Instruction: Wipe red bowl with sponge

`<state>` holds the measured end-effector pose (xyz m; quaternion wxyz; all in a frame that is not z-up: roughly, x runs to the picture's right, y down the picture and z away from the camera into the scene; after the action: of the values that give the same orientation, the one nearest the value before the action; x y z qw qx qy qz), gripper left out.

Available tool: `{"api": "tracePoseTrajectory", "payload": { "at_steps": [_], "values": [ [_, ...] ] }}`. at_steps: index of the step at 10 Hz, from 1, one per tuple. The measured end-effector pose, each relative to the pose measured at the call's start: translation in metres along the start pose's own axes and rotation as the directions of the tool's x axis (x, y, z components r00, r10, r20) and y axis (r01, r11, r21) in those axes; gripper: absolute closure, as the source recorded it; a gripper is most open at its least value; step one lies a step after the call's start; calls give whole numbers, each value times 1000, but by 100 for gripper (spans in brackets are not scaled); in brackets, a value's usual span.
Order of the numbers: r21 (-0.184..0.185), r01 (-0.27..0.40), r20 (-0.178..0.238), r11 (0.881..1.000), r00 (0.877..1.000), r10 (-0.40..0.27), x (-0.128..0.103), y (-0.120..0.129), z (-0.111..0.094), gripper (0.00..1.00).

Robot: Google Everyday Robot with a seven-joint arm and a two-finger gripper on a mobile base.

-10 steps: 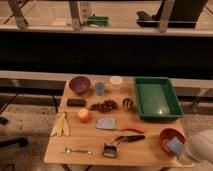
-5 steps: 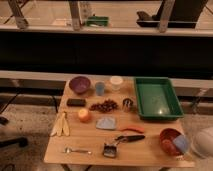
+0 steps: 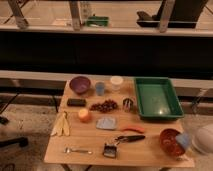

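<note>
Down at the five o'clock corner of the table (image 3: 150,156) sits the red bowl (image 3: 170,142), close to the near edge. From where I watch, the gripper (image 3: 190,142) comes in from three o'clock, just off the table's right side, and it is closed on the sponge (image 3: 182,140). That small light-blue block is tilted against the bowl's three o'clock rim, partly over the inside. At one o'clock on the table lies a green tray (image 3: 156,98), well apart from the bowl. A purple bowl (image 3: 80,84) stands at eleven o'clock with a blue cup (image 3: 100,88) just beside it. Near the middle I see a grey-blue cloth (image 3: 105,123), an orange ball (image 3: 85,115) at its nine o'clock side, and a heap of reddish-brown bits (image 3: 104,106) beyond them. Black-handled pliers (image 3: 125,138) lie between the cloth and the red bowl.
</note>
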<state>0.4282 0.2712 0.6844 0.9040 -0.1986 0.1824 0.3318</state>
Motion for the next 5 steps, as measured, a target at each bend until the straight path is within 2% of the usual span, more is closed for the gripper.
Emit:
{"api": "tracePoseTrajectory", "payload": {
  "at_steps": [5],
  "values": [
    [23, 39, 22, 999, 999, -39, -34, -9, -1, 100]
  ]
}}
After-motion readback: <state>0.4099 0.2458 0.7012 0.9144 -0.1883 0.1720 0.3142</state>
